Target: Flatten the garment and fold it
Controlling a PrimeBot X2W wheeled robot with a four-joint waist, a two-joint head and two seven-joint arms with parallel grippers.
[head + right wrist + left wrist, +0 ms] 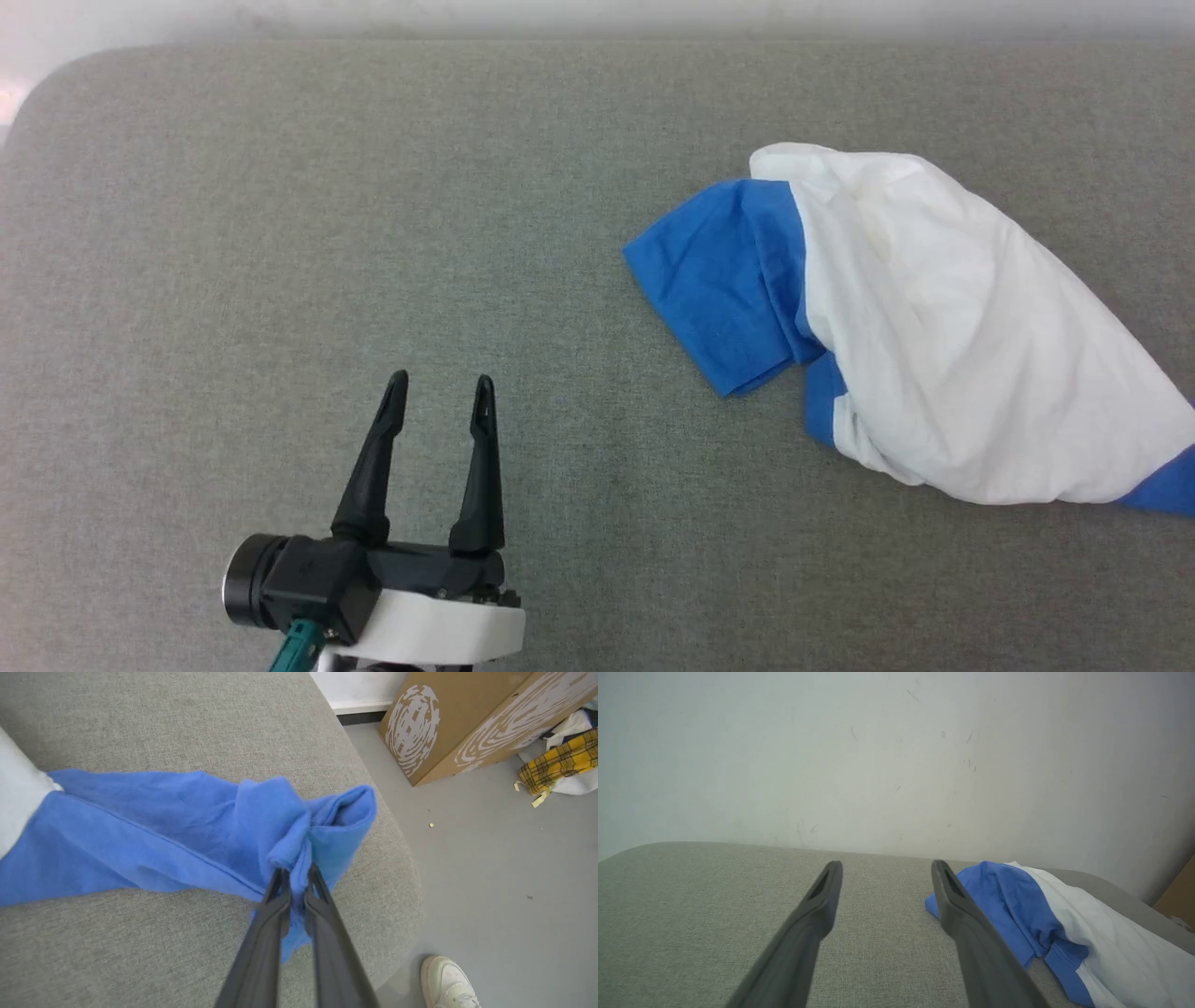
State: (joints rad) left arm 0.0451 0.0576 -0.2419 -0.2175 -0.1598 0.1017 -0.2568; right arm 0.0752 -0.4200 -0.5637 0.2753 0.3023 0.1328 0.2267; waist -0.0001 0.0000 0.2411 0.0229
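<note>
Ahead and left of the left jaws the desk (233, 233) lies bare up to the wall (831, 756) — free passage. To their right the heaped garment (934, 317) blocks the way. Beyond the right jaws, off the desk edge — a cardboard box (467, 723) and a person's shoe (448, 984).

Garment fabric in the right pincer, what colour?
Royal blue; that soft jersey garment shows clearest in right wrist view.

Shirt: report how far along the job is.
Done: nothing yet; the shirt lies bunched, neither flat nor folded. In hand: the right gripper is shut on its blue part; the left gripper is open, apart from it. Left: spreading it flat, then folding.
</note>
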